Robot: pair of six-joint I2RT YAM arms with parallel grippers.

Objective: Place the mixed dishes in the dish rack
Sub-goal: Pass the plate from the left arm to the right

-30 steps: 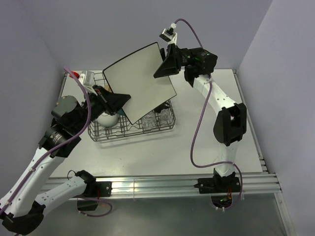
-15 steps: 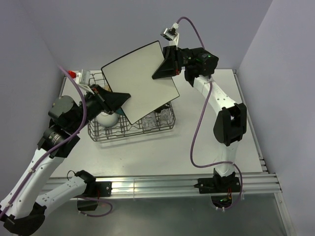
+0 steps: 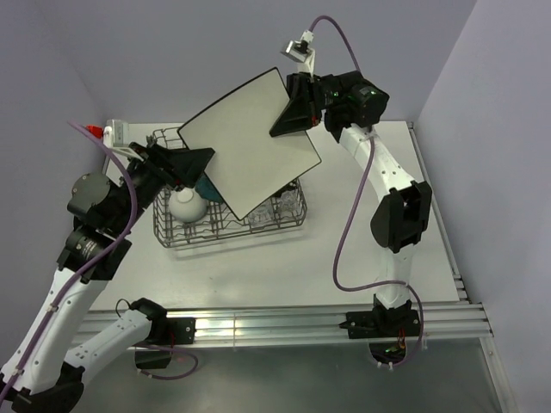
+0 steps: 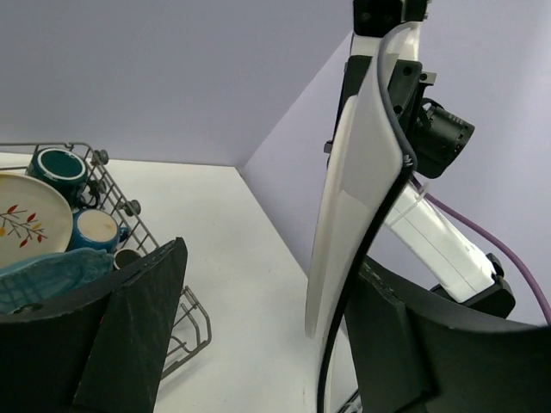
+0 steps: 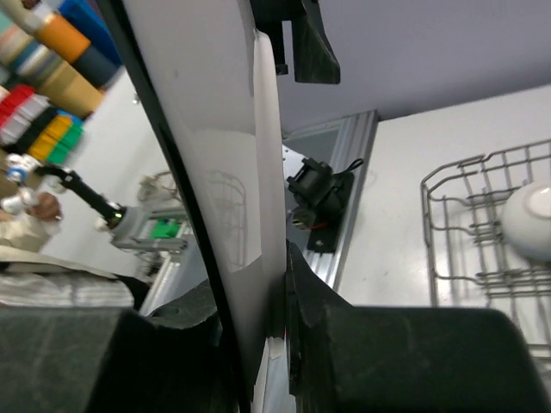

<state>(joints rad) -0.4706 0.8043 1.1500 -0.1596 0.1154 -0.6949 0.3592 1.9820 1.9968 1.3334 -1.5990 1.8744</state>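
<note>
Right claw (image 3: 288, 114) is pinching the white square plate (image 3: 245, 146) by its right edge, in the air above the dish rack (image 3: 228, 234). Left claw (image 3: 196, 165) is gaping wide at its lower edge, gripping nothing. Rack is already carrying a white bowl (image 3: 188, 205), mugs (image 4: 56, 168) and glasses (image 3: 280, 203), so this plate is probably the last piece waiting to be slotted.

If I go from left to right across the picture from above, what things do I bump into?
Left gripper → white plate → right gripper, which is pinching the plate's far edge.
</note>
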